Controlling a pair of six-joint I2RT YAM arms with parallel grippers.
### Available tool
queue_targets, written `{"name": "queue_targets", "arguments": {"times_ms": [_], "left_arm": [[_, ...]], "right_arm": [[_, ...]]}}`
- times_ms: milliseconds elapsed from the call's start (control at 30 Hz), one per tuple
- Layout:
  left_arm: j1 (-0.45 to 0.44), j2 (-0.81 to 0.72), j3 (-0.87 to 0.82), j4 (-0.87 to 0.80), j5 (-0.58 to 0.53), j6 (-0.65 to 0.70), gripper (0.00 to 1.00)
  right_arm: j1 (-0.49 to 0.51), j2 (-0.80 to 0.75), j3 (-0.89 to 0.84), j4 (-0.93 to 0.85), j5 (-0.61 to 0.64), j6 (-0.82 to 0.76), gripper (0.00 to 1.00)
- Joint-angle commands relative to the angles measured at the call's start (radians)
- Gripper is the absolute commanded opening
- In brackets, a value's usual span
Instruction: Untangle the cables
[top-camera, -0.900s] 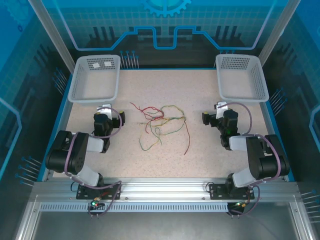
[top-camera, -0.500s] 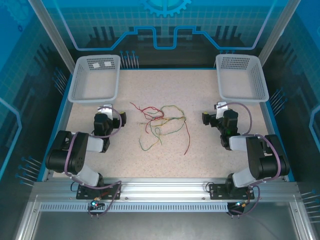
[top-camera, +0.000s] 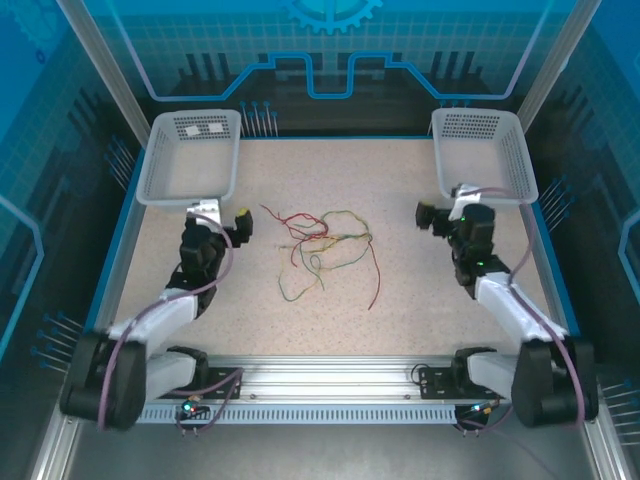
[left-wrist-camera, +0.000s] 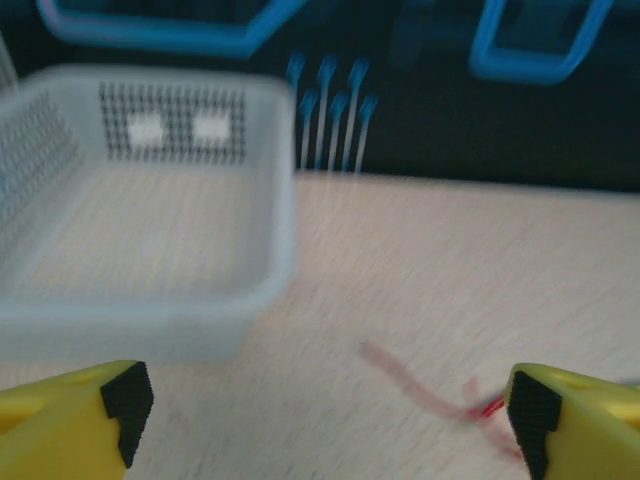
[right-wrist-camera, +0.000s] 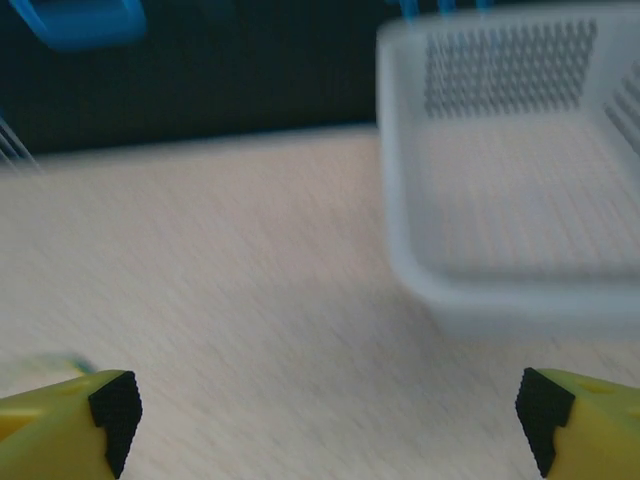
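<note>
The cables (top-camera: 322, 243) lie in a loose tangle of thin red, green and yellow wires on the speckled table, midway between the two arms. My left gripper (top-camera: 225, 212) hovers left of the tangle and stands open, nothing between its yellow fingers (left-wrist-camera: 70, 415). In the left wrist view one blurred red cable end (left-wrist-camera: 430, 385) lies on the table near the right finger, with the left gripper (left-wrist-camera: 325, 415) wide apart around bare table. My right gripper (top-camera: 445, 207) is right of the tangle, open and empty. The right wrist view has the right gripper (right-wrist-camera: 330, 420) over bare table.
A white perforated basket (top-camera: 190, 155) stands at the far left corner, just beyond my left gripper, and shows as the left basket (left-wrist-camera: 150, 300) close ahead. A matching basket (top-camera: 482, 152) stands at the far right, seen near as the right basket (right-wrist-camera: 520, 290). Blue walls enclose the table.
Both arms have raised their grippers higher above the table. Each gripper has shifted a little toward its far basket. The cables have not moved.
</note>
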Motion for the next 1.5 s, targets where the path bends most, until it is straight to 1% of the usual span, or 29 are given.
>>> {"name": "queue_targets", "arguments": {"times_ms": [0, 33, 67, 100, 133, 167, 200, 233, 300, 367, 433, 533, 633, 733, 833, 1000, 1033, 1067, 1100, 1200, 1267, 1300, 1433, 1467], "left_arm": [[-0.052, -0.059, 0.228, -0.386, 0.083, -0.221, 0.79], [-0.092, -0.019, 0.315, -0.485, 0.119, -0.223, 0.67], [-0.153, 0.043, 0.418, -0.611, 0.135, -0.211, 0.61], [-0.205, 0.113, 0.519, -0.731, 0.14, -0.195, 0.57], [-0.241, 0.167, 0.587, -0.816, 0.154, -0.184, 0.53], [-0.274, 0.228, 0.644, -0.887, 0.17, -0.179, 0.53], [-0.3, 0.28, 0.678, -0.929, 0.186, -0.174, 0.52], [-0.317, 0.313, 0.69, -0.942, 0.19, -0.175, 0.53], [-0.338, 0.374, 0.692, -0.936, 0.203, -0.186, 0.55], [-0.343, 0.412, 0.691, -0.929, 0.24, -0.195, 0.58], [-0.347, 0.443, 0.69, -0.927, 0.249, -0.2, 0.63], [-0.354, 0.483, 0.689, -0.925, 0.252, -0.188, 0.64], [-0.356, 0.509, 0.666, -0.897, 0.236, -0.177, 0.64], [-0.356, 0.547, 0.655, -0.867, 0.236, -0.171, 0.63], [-0.355, 0.584, 0.676, -0.87, 0.236, -0.172, 0.63], [-0.356, 0.573, 0.672, -0.855, 0.224, -0.17, 0.63], [-0.356, 0.568, 0.667, -0.85, 0.221, -0.168, 0.63], [-0.356, 0.563, 0.664, -0.846, 0.218, -0.163, 0.63], [-0.357, 0.56, 0.663, -0.848, 0.212, -0.16, 0.63], [-0.356, 0.544, 0.658, -0.854, 0.203, -0.156, 0.63], [-0.356, 0.533, 0.646, -0.845, 0.197, -0.157, 0.63], [-0.355, 0.529, 0.638, -0.838, 0.194, -0.156, 0.63], [-0.356, 0.528, 0.632, -0.831, 0.182, -0.155, 0.63], [-0.356, 0.529, 0.632, -0.832, 0.181, -0.154, 0.63]], "right_arm": [[0.043, -0.019, 0.108, -0.182, -0.357, 0.14, 0.87], [0.113, 0.018, 0.178, -0.283, -0.313, 0.123, 0.85], [0.191, 0.074, 0.278, -0.409, -0.223, 0.103, 0.83], [0.267, 0.139, 0.379, -0.529, -0.148, 0.078, 0.8], [0.32, 0.206, 0.45, -0.617, -0.094, 0.063, 0.79], [0.36, 0.284, 0.53, -0.702, -0.05, 0.063, 0.77], [0.38, 0.356, 0.601, -0.777, -0.038, 0.079, 0.71], [0.384, 0.415, 0.65, -0.829, -0.043, 0.101, 0.69], [0.382, 0.509, 0.713, -0.876, -0.081, 0.138, 0.69], [0.371, 0.574, 0.752, -0.907, -0.104, 0.153, 0.7], [0.353, 0.641, 0.797, -0.96, -0.114, 0.178, 0.71], [0.323, 0.708, 0.819, -1.0, -0.14, 0.209, 0.71], [0.303, 0.74, 0.779, -0.943, -0.18, 0.22, 0.71], [0.281, 0.815, 0.784, -0.906, -0.291, 0.259, 0.7], [0.28, 0.873, 0.791, -0.849, -0.351, 0.304, 0.69], [0.282, 0.948, 0.836, -0.823, -0.31, 0.337, 0.65], [0.281, 0.963, 0.846, -0.818, -0.313, 0.337, 0.59], [0.28, 0.98, 0.861, -0.825, -0.304, 0.337, 0.55], [0.282, 0.995, 0.876, -0.831, -0.301, 0.332, 0.47], [0.284, 1.001, 0.893, -0.838, -0.293, 0.327, 0.32], [0.292, 0.984, 0.89, -0.841, -0.268, 0.325, 0.26], [0.296, 0.974, 0.893, -0.846, -0.257, 0.319, 0.19], [0.305, 0.926, 0.895, -0.876, -0.229, 0.308, 0.05], [0.309, 0.908, 0.894, -0.886, -0.211, 0.306, 0.04]]}}
